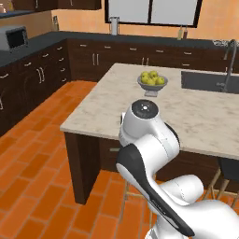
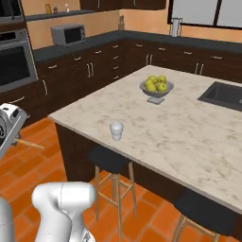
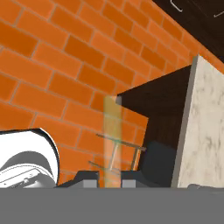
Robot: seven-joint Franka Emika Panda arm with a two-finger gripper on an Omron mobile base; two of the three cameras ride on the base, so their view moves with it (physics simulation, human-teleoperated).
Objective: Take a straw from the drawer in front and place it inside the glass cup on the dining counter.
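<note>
step: carrying | pincer [image 3: 109,178] clenched on straw [image 3: 112,140] | next: swing to glass cup [image 2: 116,130] on surface [image 2: 189,137] ahead, lower straw in

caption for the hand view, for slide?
Gripper shut on the straw, above brick floor beside the dining counter.

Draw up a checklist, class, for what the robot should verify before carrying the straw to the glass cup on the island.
1. Straw between the gripper fingertips: ok, jaws shut on it.
2. Straw sticks out straight past the tips: ok.
3. Glass cup upright on the dining counter: ok.
4. Cup apart from the fruit bowl: ok.
5. Cup empty: cannot tell.
6. Stool below the counter edge near the cup: not ok, watch clearance.
</note>
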